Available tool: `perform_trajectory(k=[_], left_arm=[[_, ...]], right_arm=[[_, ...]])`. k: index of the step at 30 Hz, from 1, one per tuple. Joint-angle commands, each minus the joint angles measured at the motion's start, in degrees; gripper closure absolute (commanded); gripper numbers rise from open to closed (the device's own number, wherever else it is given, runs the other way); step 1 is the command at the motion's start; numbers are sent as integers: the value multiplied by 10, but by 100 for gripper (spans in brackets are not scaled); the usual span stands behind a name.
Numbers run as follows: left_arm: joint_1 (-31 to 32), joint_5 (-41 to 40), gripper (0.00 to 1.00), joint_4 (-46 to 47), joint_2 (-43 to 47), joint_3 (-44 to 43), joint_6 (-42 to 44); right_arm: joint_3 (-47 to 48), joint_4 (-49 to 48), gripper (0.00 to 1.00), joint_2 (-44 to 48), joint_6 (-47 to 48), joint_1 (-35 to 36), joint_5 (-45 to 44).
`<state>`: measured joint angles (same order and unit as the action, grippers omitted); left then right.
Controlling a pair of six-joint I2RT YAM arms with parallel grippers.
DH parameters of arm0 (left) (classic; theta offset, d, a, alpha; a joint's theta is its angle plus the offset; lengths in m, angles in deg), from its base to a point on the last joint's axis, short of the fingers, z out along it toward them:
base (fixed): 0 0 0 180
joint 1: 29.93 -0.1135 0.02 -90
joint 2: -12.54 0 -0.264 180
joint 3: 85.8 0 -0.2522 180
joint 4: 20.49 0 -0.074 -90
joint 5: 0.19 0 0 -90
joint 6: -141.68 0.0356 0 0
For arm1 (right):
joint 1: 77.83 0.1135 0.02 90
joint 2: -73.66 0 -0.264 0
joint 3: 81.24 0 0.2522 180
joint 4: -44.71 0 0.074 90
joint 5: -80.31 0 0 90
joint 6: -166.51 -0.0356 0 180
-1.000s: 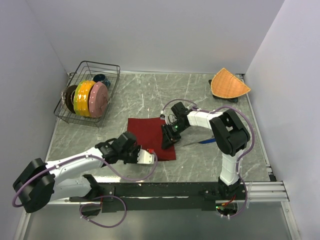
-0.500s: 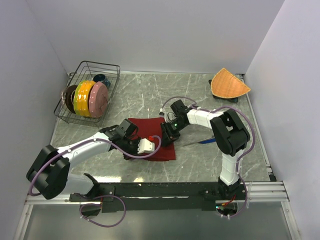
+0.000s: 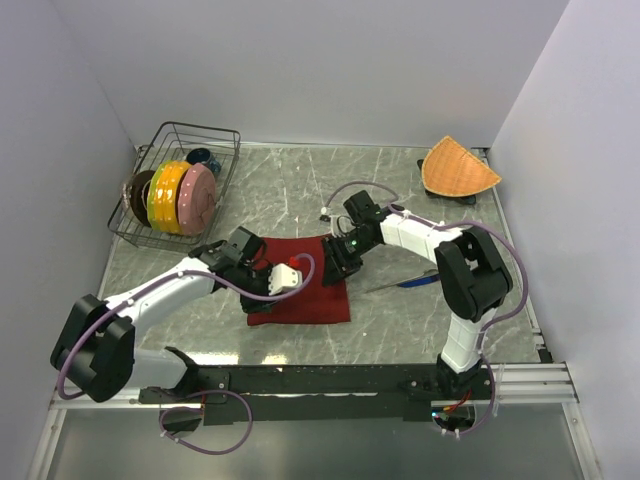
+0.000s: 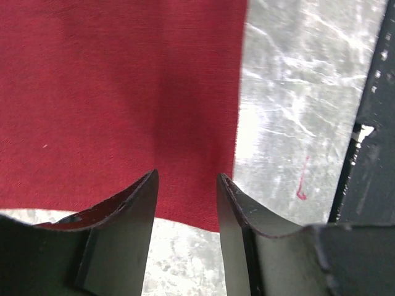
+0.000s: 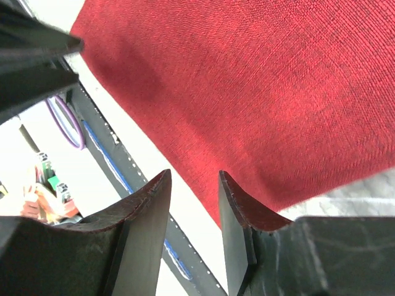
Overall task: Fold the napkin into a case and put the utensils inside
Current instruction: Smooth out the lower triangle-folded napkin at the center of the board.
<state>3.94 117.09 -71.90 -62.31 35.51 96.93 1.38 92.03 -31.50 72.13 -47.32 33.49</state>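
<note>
Napkin, dark red plain cloth rectangle (image 3: 312, 306), flat mid-table, directly beneath both tools: left arm's black two-finger gripper (image 4: 185, 179) over its 9 o'clock half, right arm's black two-finger gripper (image 5: 193, 179) nearer its 2 o'clock edge, both jaws narrowly parted, holding nothing.

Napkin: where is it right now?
Top view: the napkin lies flat on the table, centre and toward the near edge, with both arms reaching over it. The blue knife lies just to its right.
</note>
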Motion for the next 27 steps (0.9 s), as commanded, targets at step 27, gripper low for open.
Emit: perform_trajectory(k=[27], left_arm=[[-14,-77,53,50,-97,-2,-16]], right_arm=[[-45,6,60,-29,10,-31,-54]])
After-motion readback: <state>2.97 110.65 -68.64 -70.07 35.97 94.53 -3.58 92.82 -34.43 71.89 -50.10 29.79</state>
